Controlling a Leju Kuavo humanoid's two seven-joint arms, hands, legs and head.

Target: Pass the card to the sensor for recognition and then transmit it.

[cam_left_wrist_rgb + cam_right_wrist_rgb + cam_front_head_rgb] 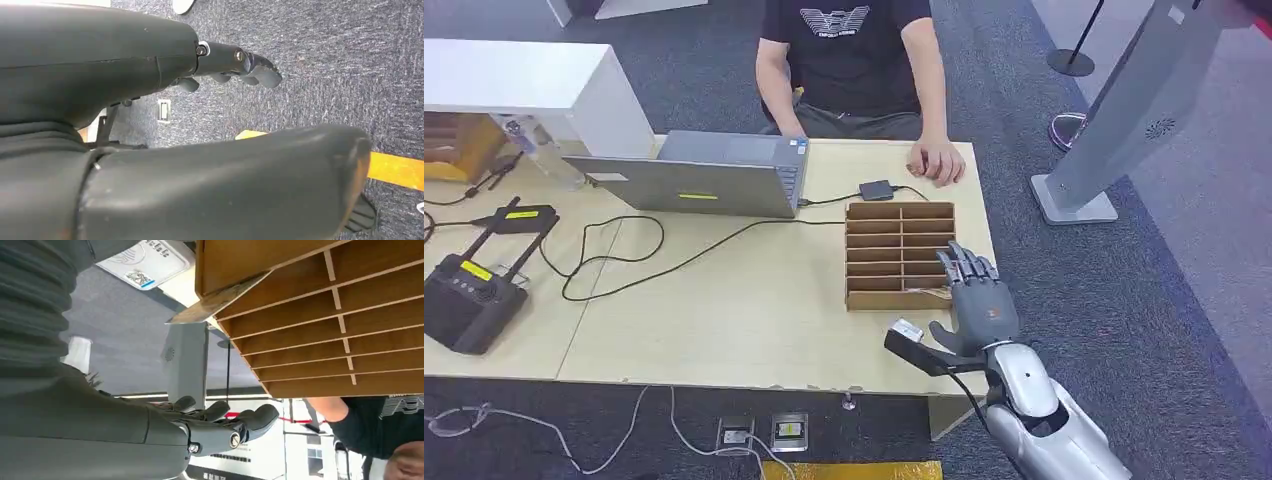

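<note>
Though the person's [854, 50] black shirt carries a white logo, we cannot read its lettering; right hand [972, 300] hovers at the table [724, 320] edge, fingers straight and apart, grasping nothing; cardboard divider tray [900, 256] lies just beside it; a card [215, 302] leans in its near corner slot; left hand [240, 62] hangs over carpet, fingers loosely extended, empty.
</note>
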